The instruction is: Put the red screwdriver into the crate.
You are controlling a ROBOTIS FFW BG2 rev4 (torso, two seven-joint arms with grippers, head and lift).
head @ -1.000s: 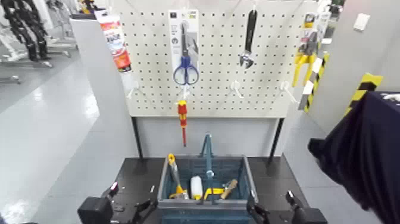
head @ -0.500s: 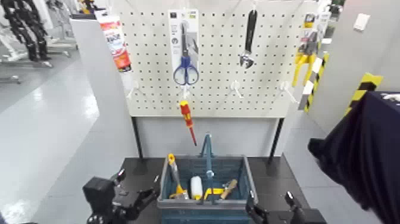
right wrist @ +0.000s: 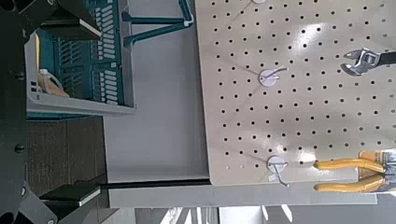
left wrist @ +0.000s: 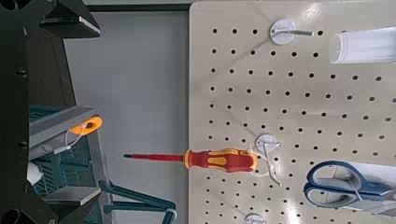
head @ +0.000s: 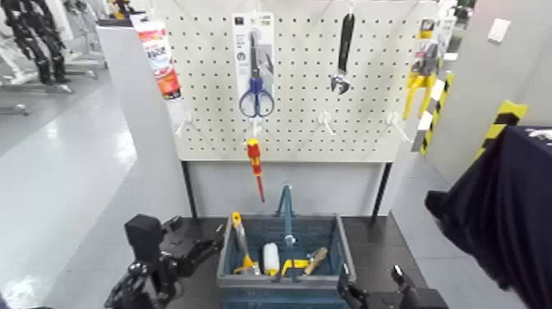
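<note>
A: Where is the red screwdriver (head: pixel 255 167) sitting right now?

B: It is hanging from a white hook on the pegboard (head: pixel 296 82), tilted slightly, directly below the blue-handled scissors (head: pixel 256 97). It is well above and beyond the fingertips of the left gripper (head: pixel 195 246), with nothing gripping it. In the left wrist view the screwdriver (left wrist: pixel 201 159) is showing a glossy red handle with yellow bands and a thin red shaft.

A: And the fingers?

B: The left gripper is hovering just beside the near left wall of the crate (head: pixel 283 282); its dark fingers are looking parted and holding nothing. The right gripper (head: pixel 370 294) is waiting low by the crate's right corner, and its fingers are set wide open.

A: What are you worrying about?

B: The screwdriver is hanging loosely, so I judge that a nudge from a fingertip could set it swinging or knock it off the hook. The smooth, rounded handle could also slip between hard fingers. The crate is rigid blue-grey plastic with low walls and a tall central handle, already holding a yellow-handled tool (head: pixel 239 238) and other items, so a dropped screwdriver could bounce off them.
</note>
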